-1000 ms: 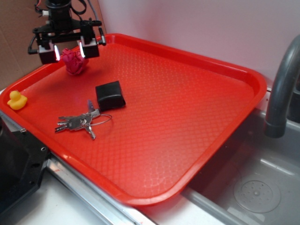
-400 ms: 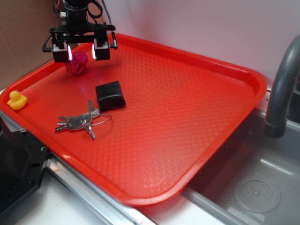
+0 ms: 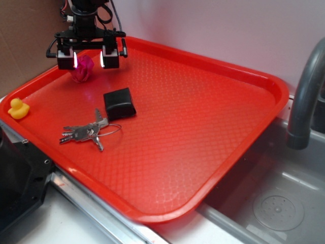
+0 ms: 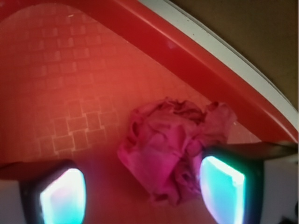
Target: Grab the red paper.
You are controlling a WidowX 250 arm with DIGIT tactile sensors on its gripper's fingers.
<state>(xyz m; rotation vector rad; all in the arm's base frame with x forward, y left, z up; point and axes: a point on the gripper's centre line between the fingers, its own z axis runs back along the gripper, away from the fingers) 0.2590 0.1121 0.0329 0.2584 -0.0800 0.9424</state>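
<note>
Seen from the exterior view, sweeping left to right. At far left, near the 9 o'clock rim of the red tray, a small yellow duck, upright on the tray floor. Next, at about 10 o'clock on the tray and close to its back-left rim, the gripper, black, hanging from above with jaws spread wide and a lit pad on each finger. Between those fingers, the red paper, a crumpled crimson-pink wad resting on the tray surface, not pinched. Toward 6 o'clock from the wad, a bunch of keys on a wire ring, lying flat. Just beside the keys at their 1 o'clock, a black box, well apart from the wad. Beyond that, bare textured tray through the centre and right. At far right, off the tray at 3 o'clock, a grey faucet curving over a steel sink.

In the wrist view, left to right: one glowing fingertip at 7 o'clock, clear of the paper; then the red paper at centre, lumpy and folded; then the other glowing fingertip at 5 o'clock, at the wad's edge, contact not certain. Gripper midpoint over the wad. Tray rim running diagonally past the paper at 1 o'clock.
</note>
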